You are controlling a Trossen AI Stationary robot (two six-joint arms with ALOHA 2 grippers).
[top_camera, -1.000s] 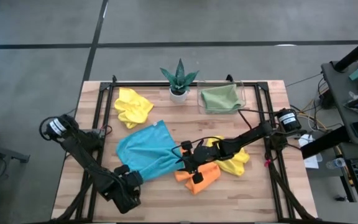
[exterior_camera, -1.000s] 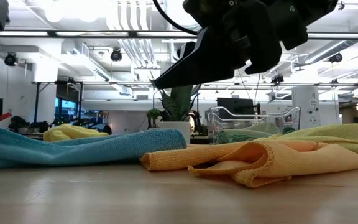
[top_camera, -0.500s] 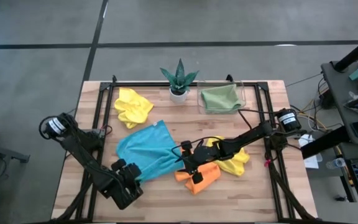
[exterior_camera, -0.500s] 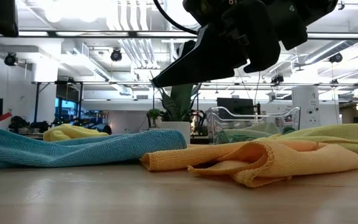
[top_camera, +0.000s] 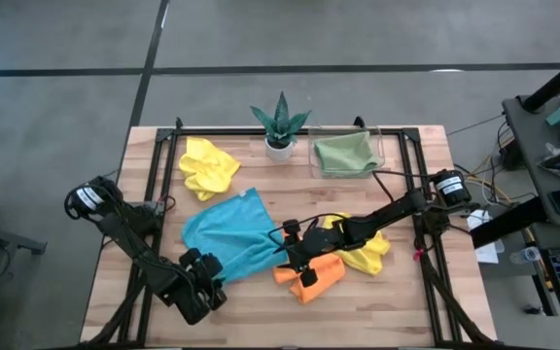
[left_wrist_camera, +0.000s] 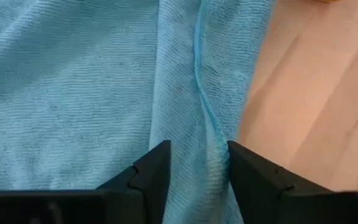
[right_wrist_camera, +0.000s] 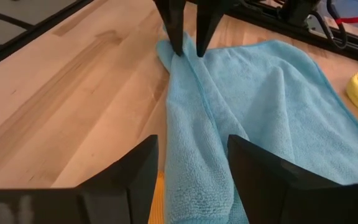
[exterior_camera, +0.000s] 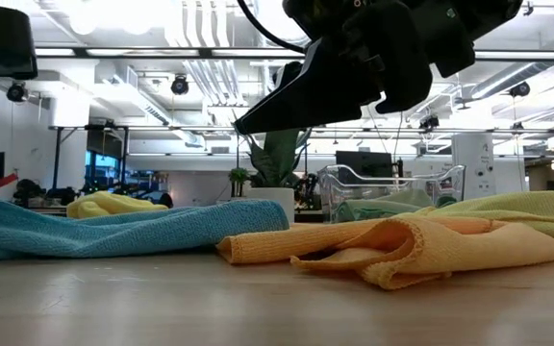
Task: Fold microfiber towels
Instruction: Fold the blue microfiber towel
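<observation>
No readable writing anywhere. Sky blue towel [top_camera: 229, 236] lies mid-desk [top_camera: 387, 301]; left tool [left_wrist_camera: 194, 171] straddles its rumpled near edge, jaws apart, not clenched. Right tool [right_wrist_camera: 188, 171] hangs spread above the blue towel's other end, beside the orange towel [top_camera: 314, 275]. Green towel [top_camera: 345, 152] sits in clear tray [top_camera: 378, 144]; potted plant [top_camera: 280, 124] beside it.

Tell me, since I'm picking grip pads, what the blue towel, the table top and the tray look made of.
Blue towel: soft knit microfiber, matte; fine ribbed loops and a stitched hem show. Table top: pale wood planks, smooth satin finish; grain and board seams are visible. Tray: probably clear hard plastic; glossy see-through walls, the green towel showing inside.
</observation>
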